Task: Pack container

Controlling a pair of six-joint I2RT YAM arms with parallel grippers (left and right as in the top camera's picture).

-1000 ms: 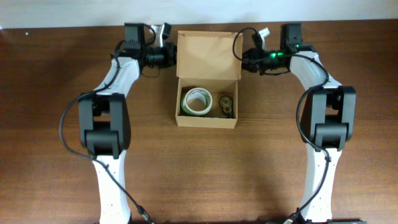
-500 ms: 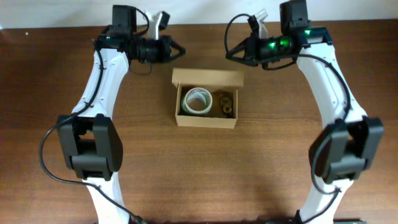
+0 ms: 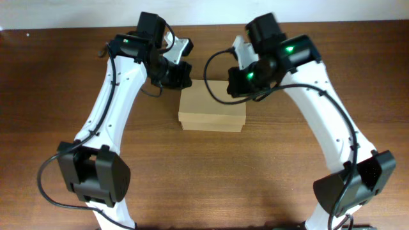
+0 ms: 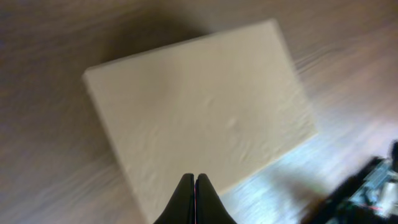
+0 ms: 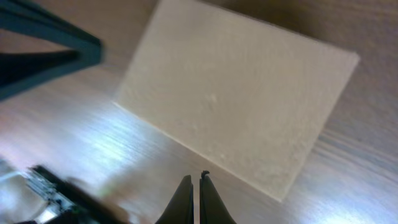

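Note:
The container (image 3: pixel 212 107), a plain tan cardboard box, sits mid-table with its flap lid closed flat; its contents are hidden. It fills the middle of both wrist views. My left gripper (image 3: pixel 183 71) hovers over the box's back left corner, shut and empty (image 4: pixel 195 182). My right gripper (image 3: pixel 235 84) hovers over the back right corner, shut and empty (image 5: pixel 196 180). Both wrist views are motion-blurred.
The box rests on a dark brown wooden table (image 3: pixel 211 172). A pale wall strip (image 3: pixel 77 11) runs along the table's far edge. The two arms arch inward from both sides.
The lid stood open, showing a tape roll and small items, and has come down flat on the box. Both grippers moved up and back over the box's back corners.

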